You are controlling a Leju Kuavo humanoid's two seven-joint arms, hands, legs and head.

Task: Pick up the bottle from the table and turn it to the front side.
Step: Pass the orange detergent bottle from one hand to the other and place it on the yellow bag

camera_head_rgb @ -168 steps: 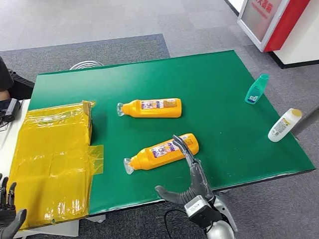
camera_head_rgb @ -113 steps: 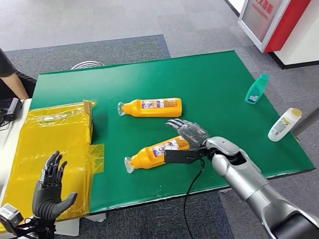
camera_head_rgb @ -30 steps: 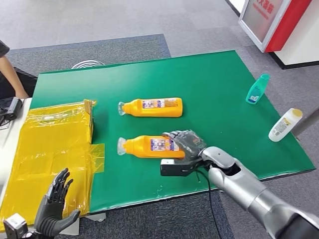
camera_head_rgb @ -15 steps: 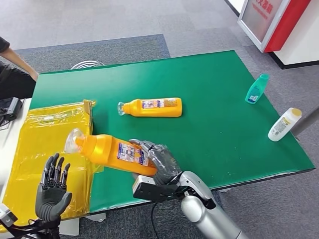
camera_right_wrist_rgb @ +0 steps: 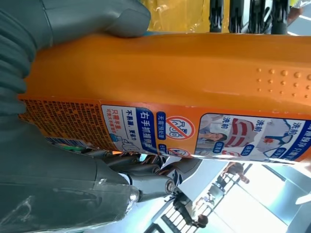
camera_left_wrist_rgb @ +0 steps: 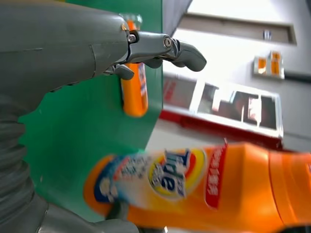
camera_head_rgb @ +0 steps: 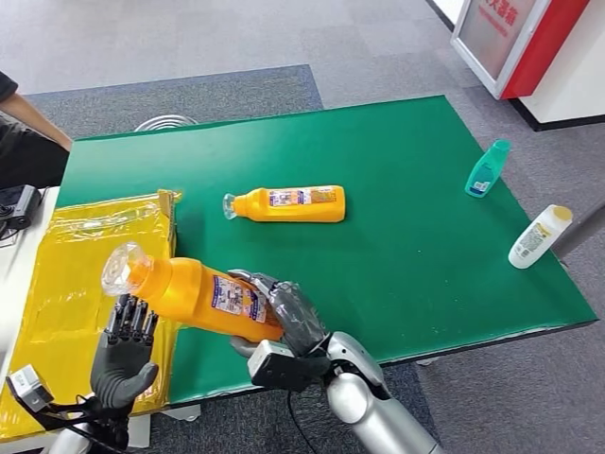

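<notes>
- The orange bottle (camera_head_rgb: 193, 293) is up off the green table (camera_head_rgb: 428, 236), over its near left corner, lying near level with its clear cap toward the yellow wrapped box (camera_head_rgb: 78, 284).
- The right hand (camera_head_rgb: 289, 317) grips the bottle's base end, fingers wrapped round it.
- The left hand (camera_head_rgb: 125, 355) waits just under the neck, fingers spread, holding nothing.
- A second orange bottle (camera_head_rgb: 289, 203) lies mid-table; a teal bottle (camera_head_rgb: 487, 170) and a white bottle (camera_head_rgb: 539, 236) sit by the right edge.
</notes>
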